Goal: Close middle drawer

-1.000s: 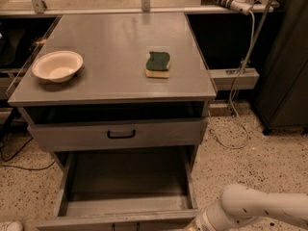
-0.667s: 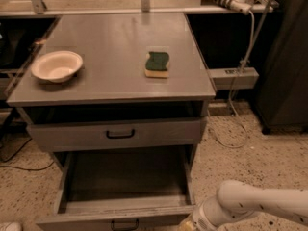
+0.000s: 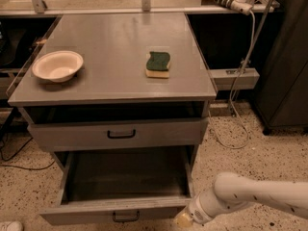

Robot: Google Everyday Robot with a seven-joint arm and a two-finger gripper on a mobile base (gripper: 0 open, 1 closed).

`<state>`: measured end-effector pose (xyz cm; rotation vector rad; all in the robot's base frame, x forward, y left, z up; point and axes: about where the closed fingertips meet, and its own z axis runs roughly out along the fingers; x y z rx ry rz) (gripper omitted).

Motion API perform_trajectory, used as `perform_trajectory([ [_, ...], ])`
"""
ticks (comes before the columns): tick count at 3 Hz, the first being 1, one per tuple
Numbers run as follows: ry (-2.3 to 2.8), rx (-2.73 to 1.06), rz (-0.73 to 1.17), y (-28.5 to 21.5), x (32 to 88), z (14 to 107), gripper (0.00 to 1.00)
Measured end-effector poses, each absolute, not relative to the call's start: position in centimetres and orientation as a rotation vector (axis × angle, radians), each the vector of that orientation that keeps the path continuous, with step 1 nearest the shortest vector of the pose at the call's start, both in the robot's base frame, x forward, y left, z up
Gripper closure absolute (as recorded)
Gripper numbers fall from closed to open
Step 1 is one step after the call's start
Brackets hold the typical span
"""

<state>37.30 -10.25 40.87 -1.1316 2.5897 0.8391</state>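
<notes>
The middle drawer [image 3: 120, 208] is pulled far out of the grey cabinet. Its empty grey inside faces up and its small black bar handle [image 3: 126, 217] sits at the centre of the front. The top drawer [image 3: 118, 134] above it stands slightly out, with a dark gap under the cabinet top. The lowest drawer is hidden. My gripper [image 3: 184, 219] is at the end of the white arm [image 3: 250, 196], which comes in from the lower right. It is at the right end of the middle drawer's front, touching or almost touching it.
On the cabinet top [image 3: 115, 37] lie a cream bowl [image 3: 57, 65] at the left and a green and yellow sponge [image 3: 158, 64] at the right. A cable [image 3: 240, 81] hangs at the right beside a dark cabinet [image 3: 288, 57]. Another cable [image 3: 14, 153] lies on the speckled floor at the left.
My arm has moved left, bringing the gripper up to the right end of the middle drawer's front. The drawer front looks pushed in slightly.
</notes>
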Motion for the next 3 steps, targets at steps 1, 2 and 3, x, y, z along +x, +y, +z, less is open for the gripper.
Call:
perform_trajectory([
  [1, 2.534, -1.183, 0.855, -8.5, 40.9, 41.0, 1.00],
  [2, 2.537, -1.184, 0.862, -7.6, 41.9, 40.5, 1.00],
  [3, 2.530, -1.204, 0.864, -6.7, 43.1, 40.3, 1.00],
])
